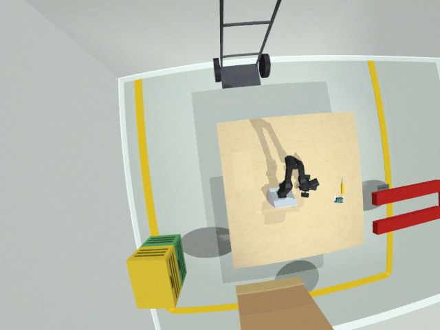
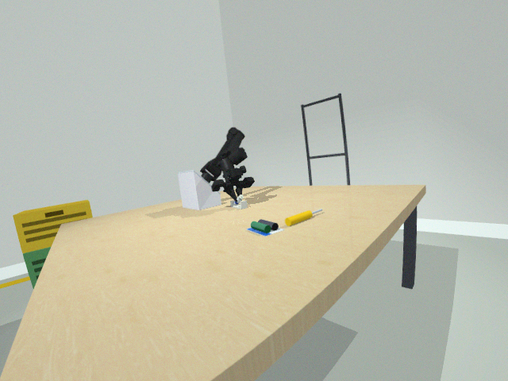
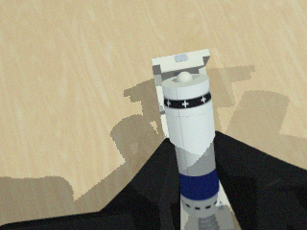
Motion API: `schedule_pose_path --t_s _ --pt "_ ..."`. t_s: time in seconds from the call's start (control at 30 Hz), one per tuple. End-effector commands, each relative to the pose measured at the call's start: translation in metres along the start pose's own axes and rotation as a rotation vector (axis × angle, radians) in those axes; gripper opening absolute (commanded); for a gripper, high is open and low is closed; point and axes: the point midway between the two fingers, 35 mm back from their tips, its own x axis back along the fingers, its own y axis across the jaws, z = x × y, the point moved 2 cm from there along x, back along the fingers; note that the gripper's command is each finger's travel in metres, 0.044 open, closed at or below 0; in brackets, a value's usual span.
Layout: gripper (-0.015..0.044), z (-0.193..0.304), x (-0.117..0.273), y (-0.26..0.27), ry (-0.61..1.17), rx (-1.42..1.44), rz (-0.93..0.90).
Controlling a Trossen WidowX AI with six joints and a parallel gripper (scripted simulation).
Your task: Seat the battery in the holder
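The battery (image 3: 192,120) (image 2: 240,198) is white with a black band of plus signs and a dark blue band. My gripper (image 3: 191,143) (image 2: 237,200) is shut on it around its middle. The pale holder (image 3: 197,59) (image 2: 244,204) stands on the table under the battery. The battery looks tilted, its terminal end raised above the holder and short of the end wall with the lip in the wrist view. The flat end is low, beside the grey spring (image 3: 207,223); whether they touch I cannot tell. The battery hides most of the holder floor.
A green cylinder (image 2: 259,226) and a dark cylinder (image 2: 268,224) lie on a blue and white card (image 2: 264,233) (image 1: 334,201). A yellow-handled screwdriver (image 2: 298,217) (image 1: 342,188) lies beside them. The arm's white wedge base (image 2: 190,190) (image 1: 284,203) stands behind the holder.
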Motion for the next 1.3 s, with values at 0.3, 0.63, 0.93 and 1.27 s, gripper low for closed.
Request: schedule_pose_path --t_s 0.3,0.63,0.93,1.27 --pt "0.0059 0.0107 0.0040 -0.0020 0.016 -0.012 0.009" --pt "0.0059 0.0109 0.0039 -0.0023 0.021 -0.011 0.010" --pt "0.0059 0.0089 0.0014 -0.0027 0.063 -0.005 0.021" --pt "0.0059 0.0062 -0.0018 -0.0030 0.119 0.003 0.032"
